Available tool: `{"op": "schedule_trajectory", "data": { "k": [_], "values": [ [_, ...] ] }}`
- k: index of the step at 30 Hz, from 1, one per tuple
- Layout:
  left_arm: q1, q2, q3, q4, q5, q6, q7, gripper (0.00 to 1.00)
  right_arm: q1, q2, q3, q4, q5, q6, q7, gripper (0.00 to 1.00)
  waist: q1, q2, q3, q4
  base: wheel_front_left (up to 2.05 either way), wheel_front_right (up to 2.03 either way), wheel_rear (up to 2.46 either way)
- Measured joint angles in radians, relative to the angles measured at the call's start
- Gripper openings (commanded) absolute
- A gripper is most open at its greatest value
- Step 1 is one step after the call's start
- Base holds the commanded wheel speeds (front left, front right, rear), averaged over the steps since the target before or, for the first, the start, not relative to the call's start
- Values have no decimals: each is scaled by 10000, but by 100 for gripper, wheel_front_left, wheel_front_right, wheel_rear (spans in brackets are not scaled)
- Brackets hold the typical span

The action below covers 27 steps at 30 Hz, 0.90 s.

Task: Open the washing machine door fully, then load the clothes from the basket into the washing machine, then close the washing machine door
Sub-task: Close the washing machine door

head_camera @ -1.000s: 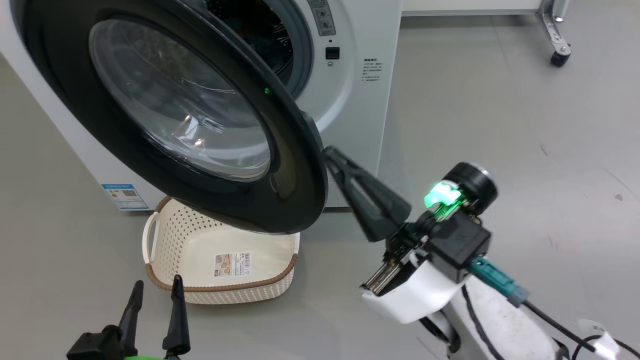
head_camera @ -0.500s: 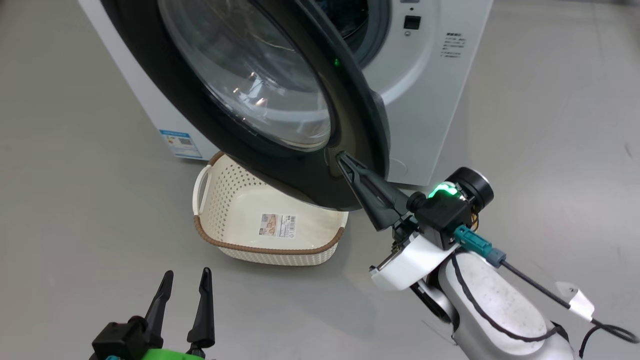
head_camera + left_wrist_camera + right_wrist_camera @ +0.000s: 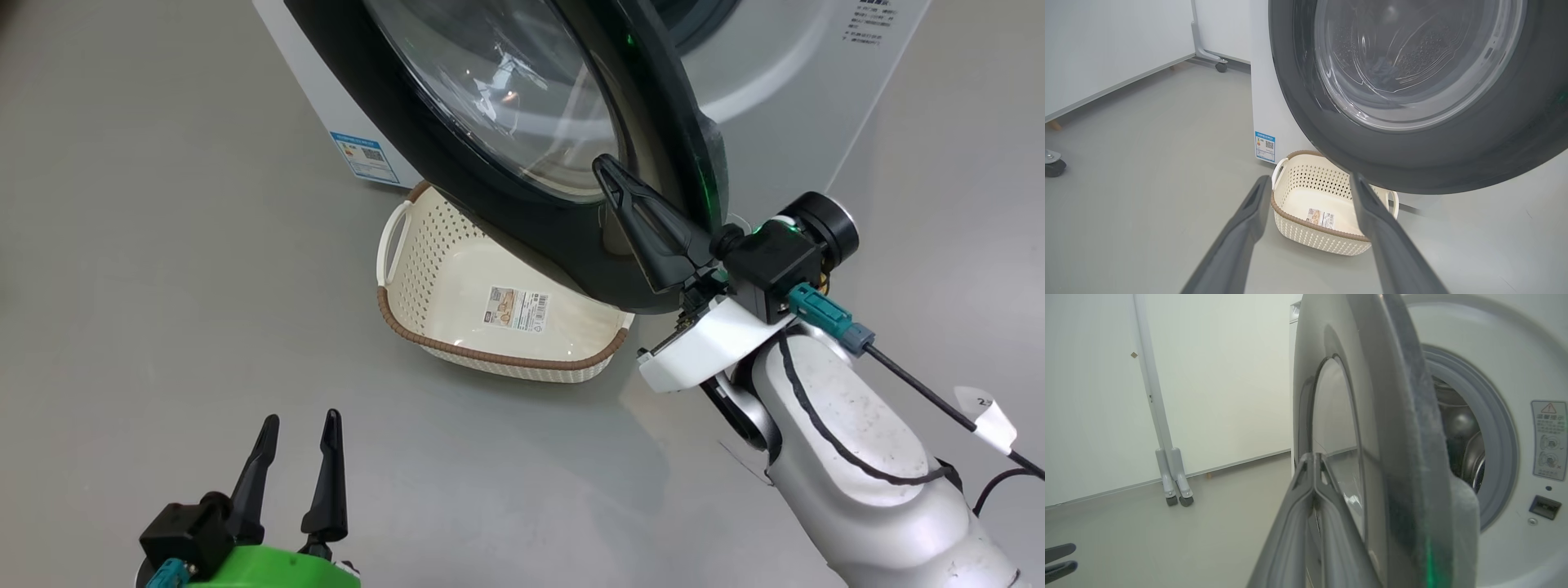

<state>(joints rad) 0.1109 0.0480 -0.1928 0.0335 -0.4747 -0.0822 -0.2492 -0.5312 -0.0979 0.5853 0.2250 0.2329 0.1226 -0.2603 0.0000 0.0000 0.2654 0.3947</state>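
Observation:
The washing machine door [image 3: 506, 204] stands partly open, with its black rim and glass bowl above the basket [image 3: 424, 327]. My right gripper [image 3: 608, 167] is shut with nothing in it, and its fingers lie against the door's outer face near the free edge. In the right wrist view the right gripper [image 3: 1312, 457] rests on the door [image 3: 1372, 416], beside the washing machine [image 3: 1515, 375] and its steel drum [image 3: 1457, 428]. My left gripper [image 3: 298, 420] hangs open over the floor, short of the basket [image 3: 1310, 183]. The basket holds only its label [image 3: 516, 308]. The clothes are hidden.
Grey floor [image 3: 163, 245] lies all around. The blue label [image 3: 363, 155] sits low on the machine's front. A wheeled stand leg [image 3: 1220, 65] and a caster [image 3: 1053, 163] stand by a white wall panel. Another stand foot [image 3: 1173, 486] is at the left, with the left gripper's fingers [image 3: 1057, 559] below.
The head camera has shifted, so the machine and basket sit further right and higher. My right gripper's tips went from beside the door's free edge onto its outer face. The left gripper stays open.

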Motion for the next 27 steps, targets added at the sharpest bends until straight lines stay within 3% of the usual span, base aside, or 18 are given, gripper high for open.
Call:
{"op": "schedule_trajectory", "data": {
  "k": [18,27],
  "values": [
    [-511,-31,-117,-82,-631,-138,0,100,-1296,-353,-508,244,-25,84,0,0,0,0,1135,142,0,0,0],
    [-874,-54,-345,-201,-748,-144,0,100,-2383,-857,-744,244,-318,86,0,0,0,0,1918,179,0,0,0]
  ]
}}
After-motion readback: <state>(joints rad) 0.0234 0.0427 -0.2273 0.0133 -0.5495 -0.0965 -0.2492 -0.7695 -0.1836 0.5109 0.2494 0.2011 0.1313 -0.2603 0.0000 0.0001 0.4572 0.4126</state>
